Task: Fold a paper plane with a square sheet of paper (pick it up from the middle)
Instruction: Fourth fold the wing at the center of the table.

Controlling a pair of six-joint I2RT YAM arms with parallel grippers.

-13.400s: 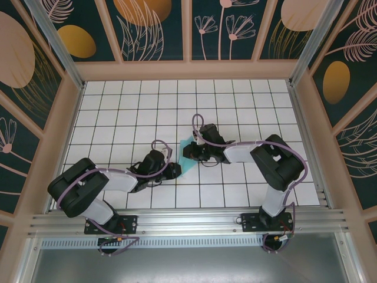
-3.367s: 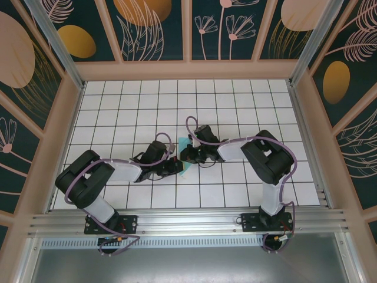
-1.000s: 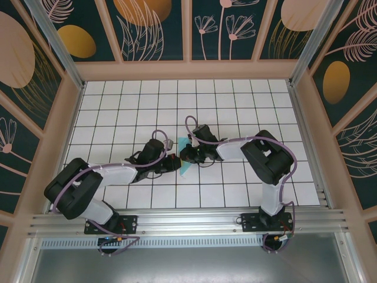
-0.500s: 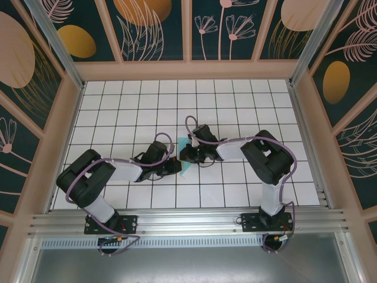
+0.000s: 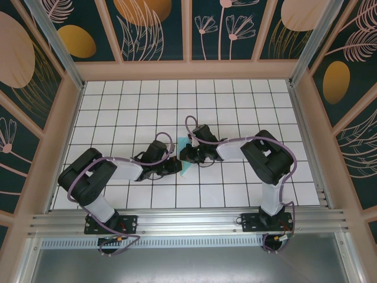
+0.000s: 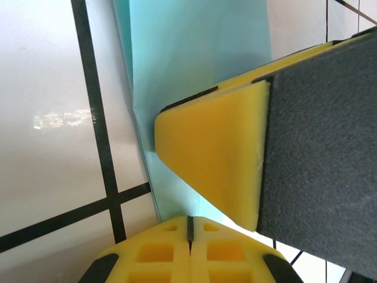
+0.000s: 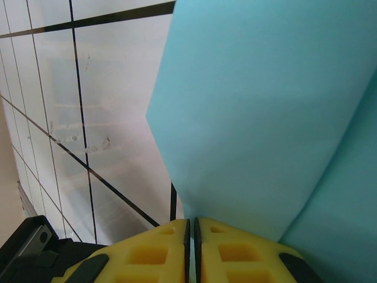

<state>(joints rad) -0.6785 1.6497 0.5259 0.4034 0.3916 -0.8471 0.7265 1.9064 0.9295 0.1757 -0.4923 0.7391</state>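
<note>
The square sheet of paper (image 5: 186, 169) is a creased, folded piece of light turquoise lying near the middle of the tiled table. My left gripper (image 5: 175, 167) is at its left edge and my right gripper (image 5: 184, 157) at its right side. In the left wrist view the paper (image 6: 177, 71) has a raised fold. My left gripper (image 6: 189, 223) is shut with its tips at the paper's near edge, and a yellow fingertip (image 6: 218, 159) of the right gripper rests on the sheet. In the right wrist view my right gripper (image 7: 192, 227) is part open at a raised flap of the paper (image 7: 259, 106).
The white gridded table (image 5: 118, 112) has open tiles to the left, right and far side of the grippers. Tan frame walls (image 5: 188, 71) with dark patterned panels enclose it. An aluminium rail (image 5: 188, 221) runs along the near edge by the arm bases.
Over the last second the left arm has shifted and its gripper has stayed nearly in place at the paper's left edge. The right gripper has kept its place.
</note>
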